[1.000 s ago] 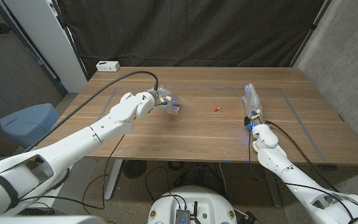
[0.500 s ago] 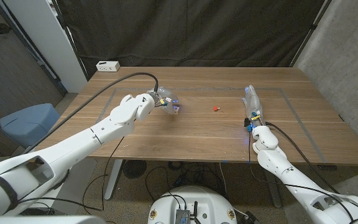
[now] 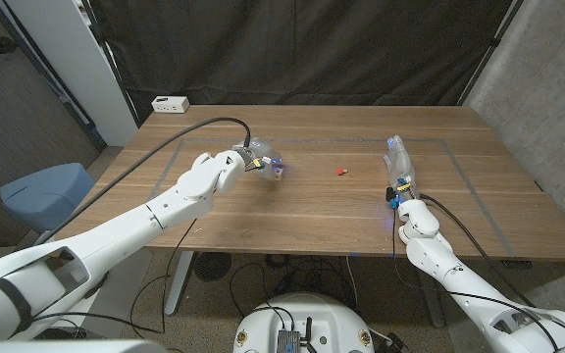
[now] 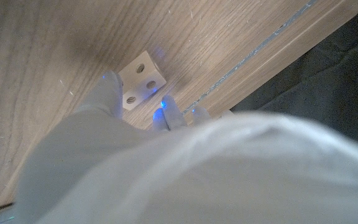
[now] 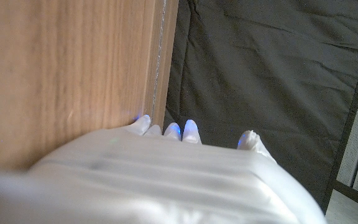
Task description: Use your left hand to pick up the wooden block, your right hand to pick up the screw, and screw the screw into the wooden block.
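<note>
A white power strip sits at the table's far left corner, well apart from everything else, and a blue-grey chair stands off the table's left side. Nothing lies between the red screw, alone at mid-table, and the right hand. The wooden block lies left of the screw, at the left hand's fingertips; in the left wrist view fingers flank the block on both sides, touching or nearly touching it. Since a second ago the left hand has edged slightly toward the near side, while block, screw and right hand stay put. The right hand stands on edge at the right, fingers straight and together. Whether the left fingers actually grip the block is hard to make out.
</note>
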Available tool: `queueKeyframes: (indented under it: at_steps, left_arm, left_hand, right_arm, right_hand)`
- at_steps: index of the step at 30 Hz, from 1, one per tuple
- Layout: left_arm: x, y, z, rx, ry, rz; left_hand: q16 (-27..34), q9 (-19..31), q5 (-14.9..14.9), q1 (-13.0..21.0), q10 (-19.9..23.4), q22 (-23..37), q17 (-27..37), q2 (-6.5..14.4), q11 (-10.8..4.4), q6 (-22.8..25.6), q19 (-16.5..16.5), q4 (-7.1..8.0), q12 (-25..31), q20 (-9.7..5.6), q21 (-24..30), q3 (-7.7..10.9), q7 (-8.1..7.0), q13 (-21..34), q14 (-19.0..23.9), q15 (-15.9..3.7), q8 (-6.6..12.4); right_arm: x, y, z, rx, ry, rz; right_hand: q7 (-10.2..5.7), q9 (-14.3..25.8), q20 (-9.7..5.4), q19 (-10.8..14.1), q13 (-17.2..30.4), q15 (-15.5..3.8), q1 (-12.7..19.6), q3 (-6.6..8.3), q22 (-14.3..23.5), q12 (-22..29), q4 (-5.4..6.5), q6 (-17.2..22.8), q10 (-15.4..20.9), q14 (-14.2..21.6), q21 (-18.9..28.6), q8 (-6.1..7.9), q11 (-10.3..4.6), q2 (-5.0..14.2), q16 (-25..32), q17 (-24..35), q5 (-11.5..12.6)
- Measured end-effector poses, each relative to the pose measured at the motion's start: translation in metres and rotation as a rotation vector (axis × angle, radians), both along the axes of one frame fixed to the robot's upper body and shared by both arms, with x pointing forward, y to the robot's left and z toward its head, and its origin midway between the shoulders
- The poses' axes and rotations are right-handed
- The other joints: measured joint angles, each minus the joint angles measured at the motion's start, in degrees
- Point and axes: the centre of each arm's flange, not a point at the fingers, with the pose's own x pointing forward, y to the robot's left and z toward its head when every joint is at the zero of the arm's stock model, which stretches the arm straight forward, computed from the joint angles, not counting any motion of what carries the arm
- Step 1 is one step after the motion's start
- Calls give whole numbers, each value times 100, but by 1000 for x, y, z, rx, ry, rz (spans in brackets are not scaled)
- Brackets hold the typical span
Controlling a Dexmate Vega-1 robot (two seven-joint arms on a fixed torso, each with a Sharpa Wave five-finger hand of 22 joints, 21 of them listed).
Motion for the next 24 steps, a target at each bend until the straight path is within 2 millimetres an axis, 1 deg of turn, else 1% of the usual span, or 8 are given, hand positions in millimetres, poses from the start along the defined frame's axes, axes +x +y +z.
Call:
queueKeyframes:
  at_steps: [7, 9, 11, 13, 15, 19, 23, 24]
  left_arm:
    - [1, -1, 0, 4, -9, -7]
    - [1, -2, 0, 5, -12, -9]
    - [4, -2, -2, 9, -9, -6]
    - [4, -3, -2, 11, -14, -9]
    - [5, -2, -3, 14, -16, -8]
    - [5, -3, -3, 18, -23, -8]
    - [6, -3, -4, 25, -29, -6]
    - [6, -3, -4, 26, -31, -5]
  left_hand:
    - [0, 0, 0, 31, 111, 0, 0, 31, -41, 138, 64, -14, 68, -1, 0, -13, -14, 47, 100, -31, 1]
    - [0, 0, 0, 31, 174, 0, 0, 31, -30, 185, 99, 3, 100, -1, 0, -46, -61, 60, 141, -55, 1]
    - [0, 0, 0, 60, 225, 0, 0, 61, -37, 246, 128, 3, 133, -7, 0, -46, -39, 83, 185, -53, 26]
    - [0, 0, 0, 75, 280, 0, 0, 46, -73, 323, 173, 3, 160, -13, 0, -46, -71, 104, 220, -50, 48]
    - [0, -1, 0, 78, 312, 0, 0, 48, -46, 380, 225, -10, 175, -19, 0, -59, -94, 113, 256, -62, 48]
    - [0, -1, 0, 106, 436, 0, 0, 61, -87, 483, 304, 4, 219, -2, 0, -92, -152, 161, 352, -52, 63]
    - [0, -1, 0, 151, 460, 0, 0, 62, -110, 532, 369, -8, 263, -4, 0, -104, -142, 186, 386, -76, 92]
    - [0, -1, 0, 151, 478, 0, -1, 62, -129, 553, 388, -17, 263, -23, 0, -114, -164, 190, 415, -48, 92]
  right_arm:
    - [0, 0, -1, 4, 0, -1]
    - [0, 0, -1, 5, 1, -1]
    - [0, 0, -1, 9, -3, -4]
    - [0, -1, -1, 11, -2, -6]
    - [0, -1, -2, 14, -4, -8]
    - [0, -2, -3, 20, -5, -11]
    - [-1, -2, -4, 26, -7, -15]
    - [-1, -3, -4, 27, -7, -15]
  right_hand:
    - [0, 0, 0, 0, 0, 0, 0, 0, 0, 0, 0, 0, 0, 0, 0, 0, 0, 0, 0, 0, 0]
    - [0, 0, 0, 0, 0, 0, 0, 0, 0, 0, 0, 0, 0, 0, 0, 0, 0, 0, 0, 0, 0]
    - [0, 0, 0, 0, 0, 0, 0, 0, 0, 0, 0, 0, 0, 0, 0, 0, 0, 0, 0, 0, 0]
    - [0, 0, 0, 0, 0, 0, 0, 0, 0, 0, 0, 0, 0, 0, 0, 0, 0, 0, 0, 0, 0]
    - [0, 0, 0, 0, 0, 7, 0, 0, 0, 0, 0, 0, 0, 7, 0, 0, 0, 0, 0, 0, 0]
    - [0, 0, 0, 0, 0, 32, 0, 0, 0, 0, 0, 0, 12, 32, 0, 0, -12, 0, 0, 4, 0]
    - [0, 0, 0, 0, 0, 63, 0, -1, 0, 0, 0, 0, 12, 0, 0, 0, -12, 0, 0, 14, 0]
    - [-6, 0, 0, 0, 0, 63, 0, -1, 0, 0, 0, 6, 12, 0, 0, 0, -12, 0, 0, 14, 0]
